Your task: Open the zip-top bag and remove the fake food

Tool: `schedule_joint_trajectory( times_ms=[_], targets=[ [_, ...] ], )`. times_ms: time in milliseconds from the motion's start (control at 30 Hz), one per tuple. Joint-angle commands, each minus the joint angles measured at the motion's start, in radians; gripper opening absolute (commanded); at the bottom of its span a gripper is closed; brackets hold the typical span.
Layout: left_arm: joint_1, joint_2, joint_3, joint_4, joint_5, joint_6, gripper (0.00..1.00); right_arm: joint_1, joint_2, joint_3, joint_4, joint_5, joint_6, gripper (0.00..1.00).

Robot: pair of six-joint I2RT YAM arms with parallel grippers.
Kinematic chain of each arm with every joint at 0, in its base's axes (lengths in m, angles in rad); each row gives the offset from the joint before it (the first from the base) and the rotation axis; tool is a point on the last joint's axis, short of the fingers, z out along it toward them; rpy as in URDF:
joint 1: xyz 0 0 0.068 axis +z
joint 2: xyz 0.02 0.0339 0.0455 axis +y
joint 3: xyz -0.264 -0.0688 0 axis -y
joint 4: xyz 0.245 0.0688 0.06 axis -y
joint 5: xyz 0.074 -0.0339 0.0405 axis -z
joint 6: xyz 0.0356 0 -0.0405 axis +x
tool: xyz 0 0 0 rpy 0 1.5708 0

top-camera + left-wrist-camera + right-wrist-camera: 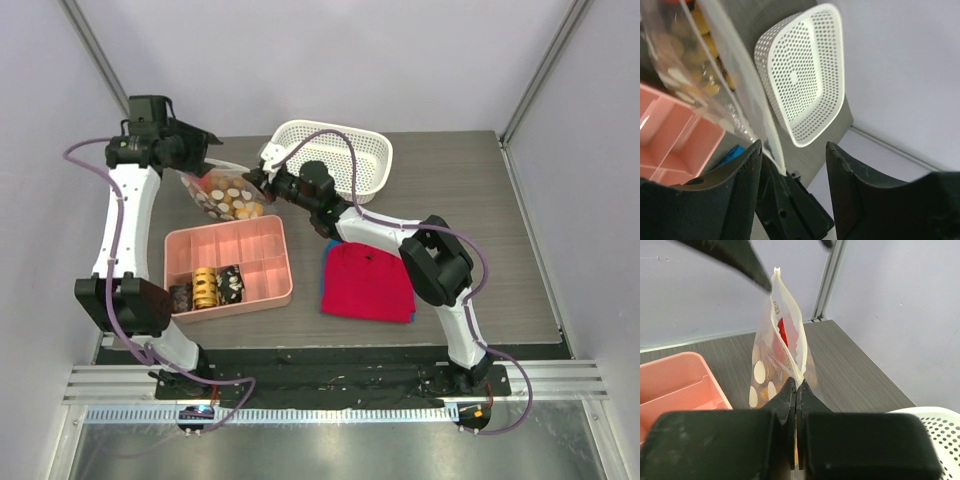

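1. Top view:
   - The zip-top bag (225, 192) is held up off the counter (470, 200) at back-left, btwn the two claws. It sits just behind the pink tray (255, 280) and left of the white mesh basket (350, 160).
   - The fake food (232, 198) is inside the bag; orange, tan & whitish bits show thru the plastic.
   - The left claw (208, 150) is at the bag's upper-left end and the right claw (258, 184) at its right end.
   - A red cloth (368, 282) lies flat under the right arm.
   - The tray's near-left compartments hold a yellow coil (205, 287) & dark blocks (232, 283).
2. Left wrist:
   - The left claw (792, 150) is released, w/ a clear gap btwn its fingers.
   - The bag's whitish zip strip (752, 100) runs down to just beside one finger and is not pinched.
   - The food is a blur thru the plastic at top-left.
   - The basket is beyond, and a corner of the tray shows at lower left.
3. Right wrist:
   - The right claw (796, 387) is clenched on one end of the bag's zip strip.
   - The bag (767, 355) extends beyond the claw w/ its mouth slightly parted, and a red piece (782, 332) is visible inside.
   - A dark finger of the left claw is just beside the bag's top; can't tell if it touches.
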Motion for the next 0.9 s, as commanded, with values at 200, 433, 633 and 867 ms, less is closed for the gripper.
schedule_joint_trajectory(
  times_ms=[200, 433, 633, 867],
  targets=[
    [-0.034, -0.090, -0.073, -0.125, -0.255, -0.196, 0.52, 0.006, -0.073, 0.038, 0.036, 0.024, -0.007, 0.01],
    [-0.030, -0.015, -0.082, -0.073, -0.202, -0.222, 0.48, 0.004, -0.073, 0.043, 0.033, 0.022, -0.005, 0.01],
    [-0.028, -0.006, -0.094, -0.065, -0.216, -0.226, 0.41, 0.004, -0.075, 0.040, 0.033, 0.021, -0.009, 0.01],
    [-0.025, 0.022, -0.121, -0.038, -0.200, -0.225, 0.41, 0.004, -0.075, 0.038, 0.030, 0.019, -0.010, 0.01]
  ],
)
